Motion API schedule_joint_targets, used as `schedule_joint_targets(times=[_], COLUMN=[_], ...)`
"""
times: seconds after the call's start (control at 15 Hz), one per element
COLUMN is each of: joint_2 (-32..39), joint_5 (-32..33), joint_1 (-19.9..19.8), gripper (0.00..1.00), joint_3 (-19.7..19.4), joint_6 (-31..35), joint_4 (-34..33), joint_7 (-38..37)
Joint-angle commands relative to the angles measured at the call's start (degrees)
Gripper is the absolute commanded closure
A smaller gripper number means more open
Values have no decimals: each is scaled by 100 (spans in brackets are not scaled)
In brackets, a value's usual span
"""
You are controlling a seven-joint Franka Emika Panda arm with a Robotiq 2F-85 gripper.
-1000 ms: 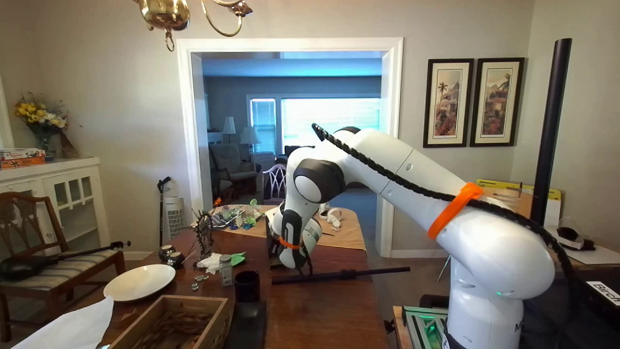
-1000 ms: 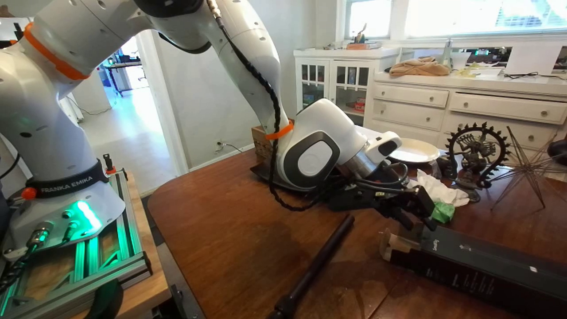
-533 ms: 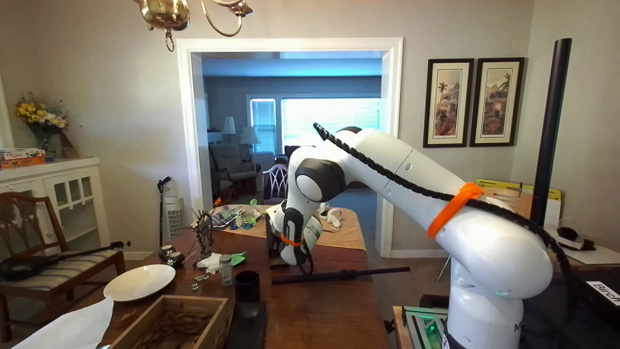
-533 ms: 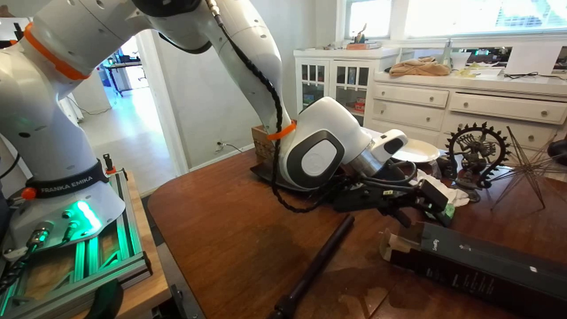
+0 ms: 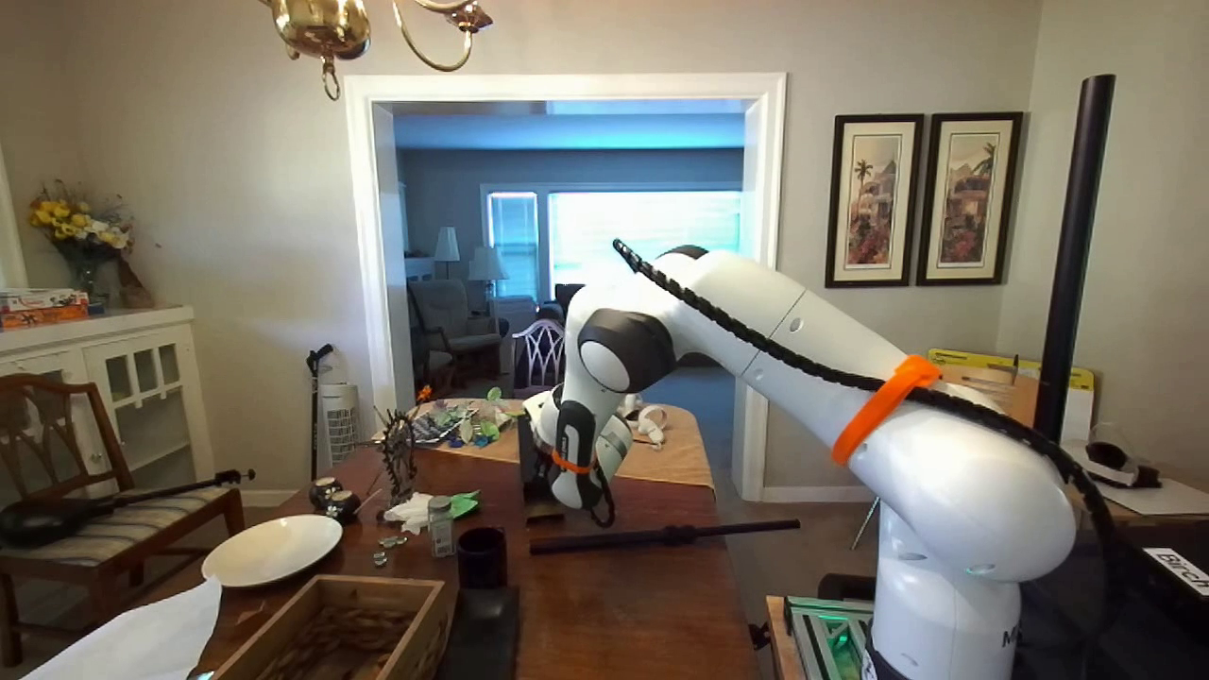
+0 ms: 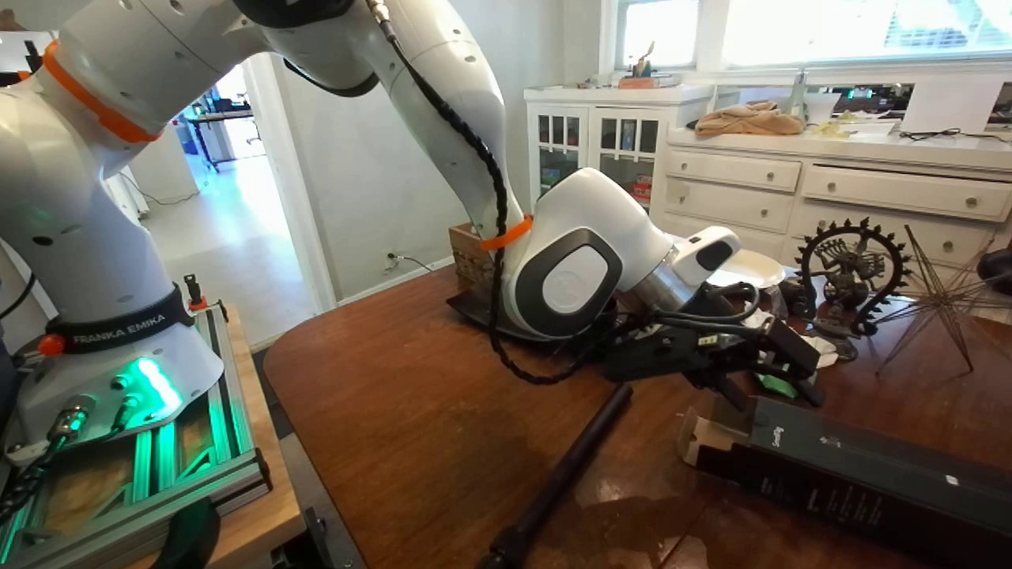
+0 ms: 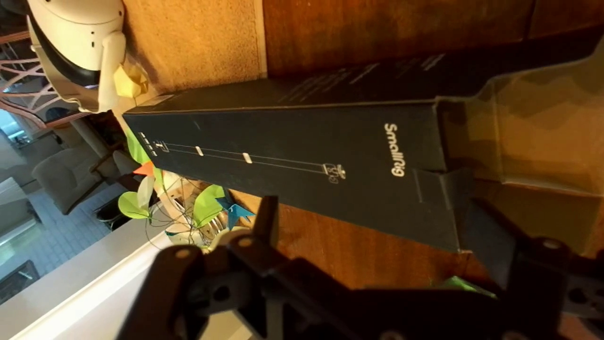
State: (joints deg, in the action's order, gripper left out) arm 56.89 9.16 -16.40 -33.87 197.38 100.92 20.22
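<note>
On the brown table (image 6: 379, 387) lie an open-ended box (image 6: 854, 474) and, apart from it, a pole (image 6: 565, 471), neither gripped yet, as the arm (image 6: 465, 91) bends high, then slopes low to its empty gripper (image 6: 773, 393), tilted and spread apart just beside the box's open end, contact impossible to tell.
</note>
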Motion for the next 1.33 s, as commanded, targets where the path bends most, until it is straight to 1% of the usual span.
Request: schedule_joint_targets(times=[0.0, 0.53, 0.67, 0.73, 1.0, 1.13, 1.27], joint_2=[169, 489, 543, 551, 599, 608, 604], joint_5=[-1, -30, -33, -19, -40, -58, -101], joint_1=[165, 335, 393, 403, 488, 516, 556], gripper=[0, 0, 25, 34, 65, 82, 96], joint_3=[-248, -426, -469, -483, -561, -586, -616], joint_6=[-28, 47, 48, 42, 50, 47, 0], joint_4=[12, 12, -3, -8, -2, 8, 43], joint_7=[26, 3, 3, 9, -9, -23, -59])
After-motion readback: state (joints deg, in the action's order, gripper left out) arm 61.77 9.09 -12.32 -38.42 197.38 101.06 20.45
